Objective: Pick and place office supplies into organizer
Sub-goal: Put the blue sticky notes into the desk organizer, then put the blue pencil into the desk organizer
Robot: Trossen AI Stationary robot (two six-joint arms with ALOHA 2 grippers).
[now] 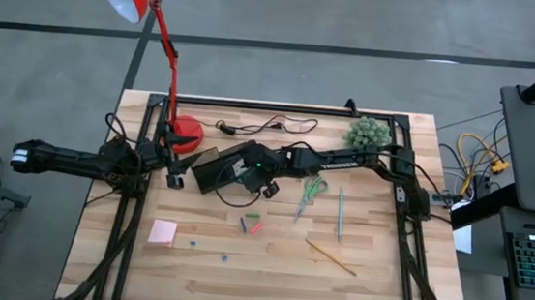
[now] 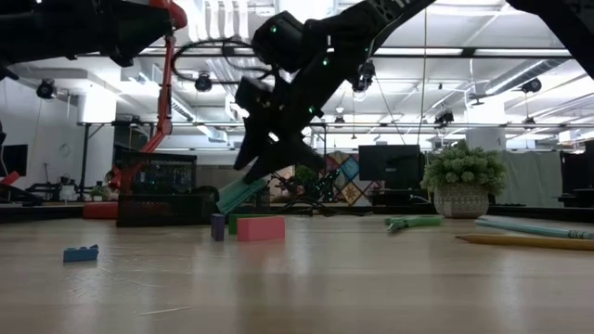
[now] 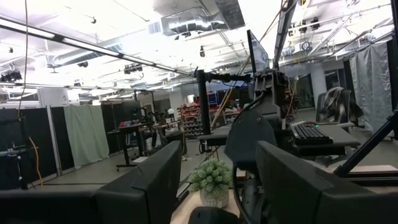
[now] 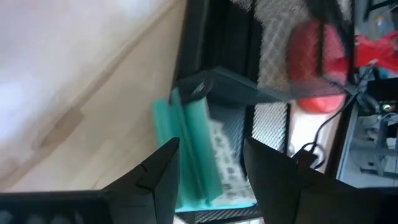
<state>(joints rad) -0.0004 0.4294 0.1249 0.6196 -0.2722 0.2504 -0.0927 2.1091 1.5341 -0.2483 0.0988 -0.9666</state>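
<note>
- Wooden table (image 1: 266, 276) under both arms, with a workshop room visible behind it.
- The organizer (image 1: 210, 167), a small black mesh tray, sits near the red lamp base (image 1: 186, 133); a teal-edged white block (image 4: 208, 155) leans in it, one end against the rim.
- The right hand (image 1: 243, 172) hovers just above that block, fingers (image 4: 158, 177) spread apart on either side, gripping nothing.
- Nearby on the table lie the green-handled scissors (image 1: 312, 190), thin green pen (image 1: 341, 213), wooden pencil (image 1: 330, 257), pink sticky-note pad (image 1: 163, 231) and small red and green pieces (image 1: 253, 224).
- The left hand (image 1: 174, 174) waits open beside the lamp base.
</note>
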